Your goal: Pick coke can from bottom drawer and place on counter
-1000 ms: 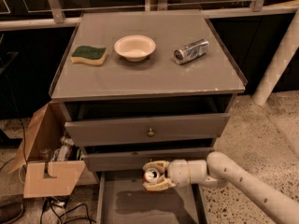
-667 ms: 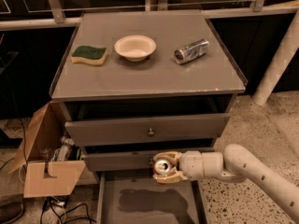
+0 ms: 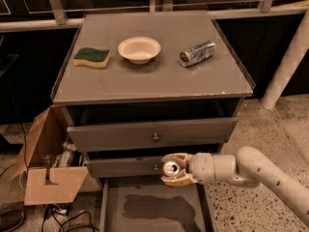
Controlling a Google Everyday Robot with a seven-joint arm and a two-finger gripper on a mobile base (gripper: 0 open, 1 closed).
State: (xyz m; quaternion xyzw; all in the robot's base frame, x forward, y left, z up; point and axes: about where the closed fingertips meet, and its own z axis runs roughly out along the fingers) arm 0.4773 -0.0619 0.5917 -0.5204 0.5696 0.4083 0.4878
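Cans: we are counting two: coke can [image 3: 170, 168], silver can [image 3: 197, 53].
Drawers [image 3: 152, 135]: three, counting the bottom drawer [image 3: 154, 212].
Others: one sponge [image 3: 91, 57], one bowl [image 3: 139, 49], one box [image 3: 48, 182].
Gripper [image 3: 167, 169]: one, near right, clasping the coke can.

1. Gripper [image 3: 174, 169], over the bottom drawer [image 3: 188, 216], hides most of the can [image 3: 170, 168]; only its top shows.
2. This drawer's front runs off the bottom edge.
3. Arm [image 3: 270, 173] is cut by the right edge.
4. Box [image 3: 48, 185] contents are unclear.
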